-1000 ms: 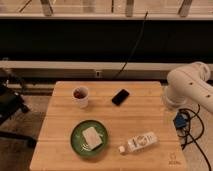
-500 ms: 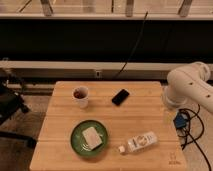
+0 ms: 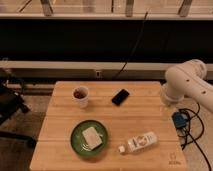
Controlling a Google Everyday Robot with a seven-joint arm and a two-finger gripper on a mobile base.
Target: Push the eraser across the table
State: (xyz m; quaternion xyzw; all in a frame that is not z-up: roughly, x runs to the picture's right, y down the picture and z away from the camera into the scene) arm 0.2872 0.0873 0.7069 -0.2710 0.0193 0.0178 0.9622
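Note:
The eraser, a small flat black block, lies at an angle on the far middle of the light-wood table. My white arm is folded beside the table's right edge. The gripper seems to be the white open end of the arm, raised over that right edge, well to the right of the eraser and apart from it.
A paper cup stands left of the eraser. A green plate with a beige square block sits at the front. A white plastic bottle lies on its side at the front right. A dark chair stands to the left.

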